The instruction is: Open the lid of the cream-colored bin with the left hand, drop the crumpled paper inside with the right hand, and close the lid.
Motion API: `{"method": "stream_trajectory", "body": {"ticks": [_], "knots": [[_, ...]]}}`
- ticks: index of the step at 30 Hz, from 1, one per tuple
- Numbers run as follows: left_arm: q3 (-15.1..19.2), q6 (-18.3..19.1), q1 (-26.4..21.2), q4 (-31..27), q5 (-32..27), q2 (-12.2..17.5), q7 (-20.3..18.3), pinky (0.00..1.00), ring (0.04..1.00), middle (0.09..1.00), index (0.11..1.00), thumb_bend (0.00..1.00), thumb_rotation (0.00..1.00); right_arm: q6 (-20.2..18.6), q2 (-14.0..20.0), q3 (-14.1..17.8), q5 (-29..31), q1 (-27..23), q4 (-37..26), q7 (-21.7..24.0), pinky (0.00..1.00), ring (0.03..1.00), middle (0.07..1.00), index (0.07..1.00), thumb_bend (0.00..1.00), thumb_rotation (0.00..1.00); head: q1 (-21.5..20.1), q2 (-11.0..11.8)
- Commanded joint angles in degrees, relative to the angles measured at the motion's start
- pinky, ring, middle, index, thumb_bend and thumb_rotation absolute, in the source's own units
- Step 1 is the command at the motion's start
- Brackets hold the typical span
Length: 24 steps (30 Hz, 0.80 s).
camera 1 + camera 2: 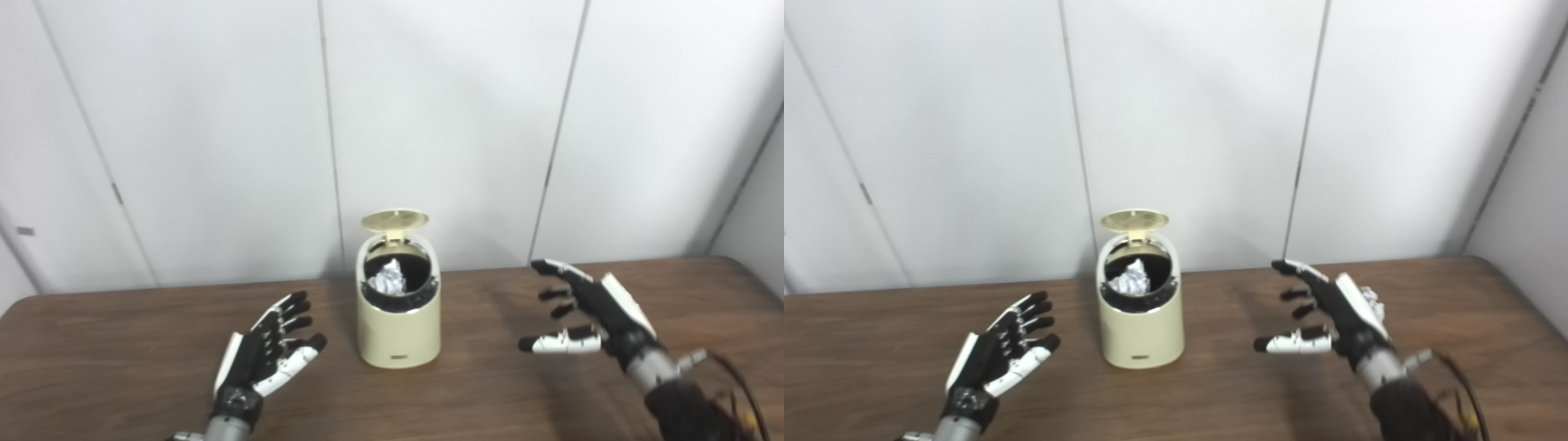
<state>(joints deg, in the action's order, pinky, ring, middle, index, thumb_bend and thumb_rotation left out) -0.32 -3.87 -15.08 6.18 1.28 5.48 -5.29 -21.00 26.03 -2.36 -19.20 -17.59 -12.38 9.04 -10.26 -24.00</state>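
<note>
Crumpled white paper ball (388, 278) already inside small cream-colored plastic bin (399, 334); round hinged lid (394, 220) upright, open. Left hand (266, 349), right hand (588, 315) both spread, empty, flanking bin. Risk: clumsy lid push tipping light bin.

A plain test room or lab corner, by the look of it, not a home. A dark wood-grain bench (122, 343) stands pushed against bare white wall panels (441, 110) split by thin vertical seams, with another pale wall angling in at 3 o'clock. No decoration or furnishings show. Only a small cream-colored bin (399, 318) stands at the bench's middle, toward 12 o'clock, close to the panels.
</note>
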Motion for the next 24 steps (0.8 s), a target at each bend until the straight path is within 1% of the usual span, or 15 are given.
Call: {"method": "stream_trajectory", "body": {"ticks": [1, 3, 4, 5, 7, 8, 9, 10, 11, 12, 15, 19, 22, 24], "knots": [[0.39, -2.67, -2.16, -1.11, -0.02, 0.8, 0.28, 0.65, 0.798, 0.846, 0.895, 0.75, 0.4, -0.56, 2.78, 0.0, -2.02, -3.59, -0.64, 1.27, 0.57, 0.747, 0.855, 0.776, 0.85, 0.16, -0.03, -0.01], [0.49, -3.57, -2.16, -0.62, 0.1, 1.12, 0.28, 0.64, 0.799, 0.846, 0.894, 0.74, 0.39, -1.52, 5.41, -0.72, -4.22, -5.07, -0.08, 2.51, 0.55, 0.739, 0.843, 0.76, 0.86, 0.14, -2.08, 0.51], [0.49, -3.87, -2.16, -0.48, 0.23, 1.26, 0.29, 0.64, 0.799, 0.846, 0.893, 0.73, 0.4, -1.48, 6.35, -0.86, -4.96, -5.59, 0.19, 2.91, 0.56, 0.738, 0.838, 0.753, 0.86, 0.13, -2.08, 0.51], [0.54, -4.11, -2.16, -0.27, 0.22, 1.42, 0.26, 0.64, 0.799, 0.847, 0.894, 0.73, 0.4, -1.55, 7.1, -0.87, -5.36, -6.11, 0.49, 3.39, 0.57, 0.741, 0.834, 0.747, 0.86, 0.12, -2.92, 0.75], [0.67, -4.34, -2.19, -0.02, -0.14, 1.63, 0.09, 0.64, 0.802, 0.852, 0.898, 0.73, 0.41, -2.89, 8.35, -0.63, -5.87, -7.37, 0.83, 4.49, 0.64, 0.779, 0.826, 0.74, 0.85, 0.09, -3.8, 0.99], [0.74, -4.31, -2.22, 0.04, -0.39, 1.71, -0.03, 0.63, 0.802, 0.852, 0.899, 0.73, 0.41, -3.73, 8.83, -0.51, -6.1, -8.04, 0.84, 5.0, 0.65, 0.783, 0.825, 0.739, 0.85, 0.08, -4.04, 1.04], [0.8, -4.22, -2.27, 0.1, -0.52, 1.84, -0.12, 0.63, 0.803, 0.854, 0.901, 0.74, 0.41, -4.73, 9.16, -0.5, -6.9, -8.79, 0.83, 5.68, 0.65, 0.782, 0.823, 0.737, 0.85, 0.06, -4.61, 1.12], [0.82, -4.16, -2.31, 0.15, -0.54, 1.95, -0.19, 0.63, 0.806, 0.857, 0.903, 0.74, 0.41, -5.36, 9.56, -0.56, -7.91, -9.55, 0.91, 6.58, 0.6, 0.754, 0.823, 0.742, 0.84, 0.04, -4.74, 1.1], [0.83, -4.16, -2.36, 0.23, -0.56, 2.07, -0.26, 0.63, 0.807, 0.858, 0.904, 0.74, 0.42, -5.73, 10.04, -0.78, -8.86, -10.24, 1.05, 7.42, 0.58, 0.743, 0.822, 0.747, 0.84, 0.04, -5.12, 1.09], [0.85, -4.22, -2.42, 0.35, -0.66, 2.14, -0.35, 0.63, 0.807, 0.858, 0.904, 0.73, 0.41, -5.87, 10.99, -1.15, -9.56, -11.09, 1.46, 8.64, 0.57, 0.742, 0.821, 0.751, 0.83, 0.03, -5.34, 1.1], [0.9, -4.12, -2.54, 0.54, -0.9, 2.28, -0.57, 0.62, 0.804, 0.858, 0.902, 0.72, 0.4, -5.66, 13.85, -2.61, -10.78, -13.31, 3.3, 12.79, 0.6, 0.772, 0.829, 0.766, 0.83, 0.04, -5.92, 1.11], [1.12, -3.58, -2.54, 0.41, -1.61, 2.18, -0.87, 0.63, 0.807, 0.862, 0.899, 0.71, 0.37, -4.6, 16.44, -4.83, -11.64, -15.56, 6.33, 15.6, 0.64, 0.786, 0.824, 0.771, 0.84, 0.02, -6.36, 1.01], [1.17, -3.49, -2.6, 0.62, -2.09, 2.15, -1.04, 0.63, 0.809, 0.862, 0.897, 0.7, 0.35, -5.21, 18.11, -6.53, -12.56, -17.28, 8.6, 18.11, 0.67, 0.804, 0.84, 0.789, 0.82, 0.04, -6.52, 0.94], [0.99, -3.61, -2.62, 0.85, -2.06, 2.31, -1.14, 0.63, 0.809, 0.864, 0.9, 0.7, 0.36, -5.41, 18.62, -7.03, -12.81, -18.21, 9.98, 18.85, 0.68, 0.82, 0.861, 0.794, 0.83, 0.04, -6.52, 0.94]]}}
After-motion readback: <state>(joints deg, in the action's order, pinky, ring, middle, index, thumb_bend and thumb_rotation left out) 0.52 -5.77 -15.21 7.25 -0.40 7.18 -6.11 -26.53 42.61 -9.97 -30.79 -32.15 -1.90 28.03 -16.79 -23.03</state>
